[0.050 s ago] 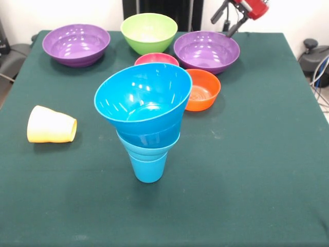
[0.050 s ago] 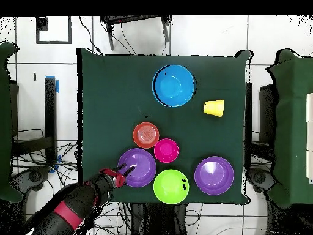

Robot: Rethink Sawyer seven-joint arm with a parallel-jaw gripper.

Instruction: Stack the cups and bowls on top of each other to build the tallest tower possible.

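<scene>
Tower (image 1: 144, 121): sky-blue tapered plastic cup (image 1: 148, 167) carrying nested glossy blue bowls, top one tilted, probably seated loosely. It stands mid-table, toward the camera-side edge. Pale yellow ridged cup (image 1: 51, 124) lies on its side nearby. Gripper (image 2: 124, 174) hovers over a purple bowl's (image 2: 138, 167) rim, fingers spread, likely lining up a grasp.

Count: two cups, blue (image 1: 148, 167) and yellow (image 1: 51, 125); seven bowls, two purple (image 1: 76, 45) (image 1: 206, 51), one green (image 1: 149, 32), one pink (image 1: 157, 59), one orange (image 1: 204, 90), two blue (image 1: 141, 98).
</scene>
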